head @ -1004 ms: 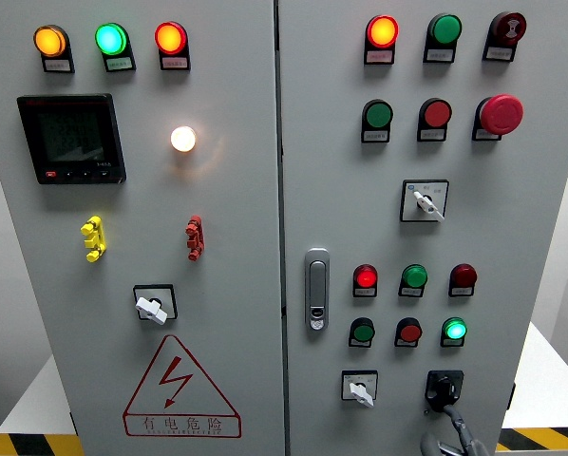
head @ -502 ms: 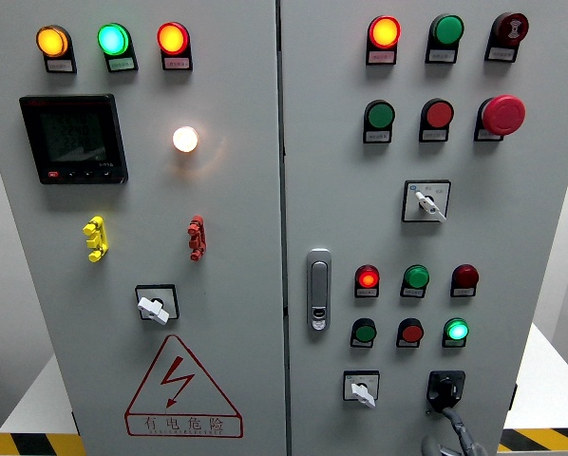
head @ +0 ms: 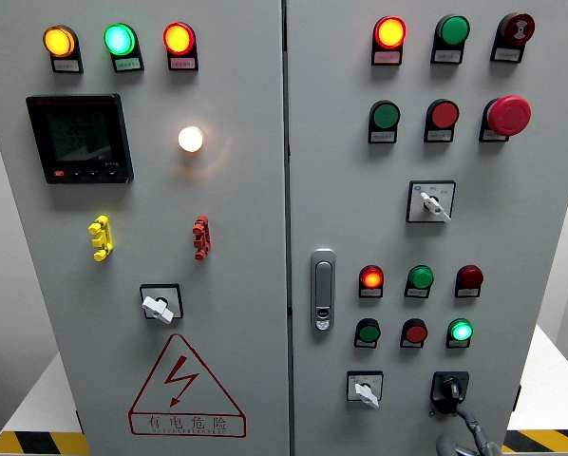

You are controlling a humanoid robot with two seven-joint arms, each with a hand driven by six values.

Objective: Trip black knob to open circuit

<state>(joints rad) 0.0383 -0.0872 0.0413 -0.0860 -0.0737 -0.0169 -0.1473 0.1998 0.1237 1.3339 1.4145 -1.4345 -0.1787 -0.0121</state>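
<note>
**Right hand at black selector knob, lower right of cabinet**

The right hand enters at the bottom edge, right of centre; only grey fingers show, reaching up to just below the black knob. Whether they are closed on it cannot be told: contact is hidden at the knob's lower edge.

The black knob sits on the right door, bottom row, to the right of a white-handled selector switch and below a lit green indicator lamp. It has a narrow raised lever on a round base in a square black bezel.

Handling judgement: a rigid, panel-mounted rotary switch, likely spring-detented, so it should resist and then snap over. The smooth plastic may slip under a light pinch. The best hold is across the two flat sides of the lever, fingers opposed, turning about its axis without pulling outward.

The left hand is not visible. The red mushroom-head emergency stop stands well clear, at upper right.
</note>
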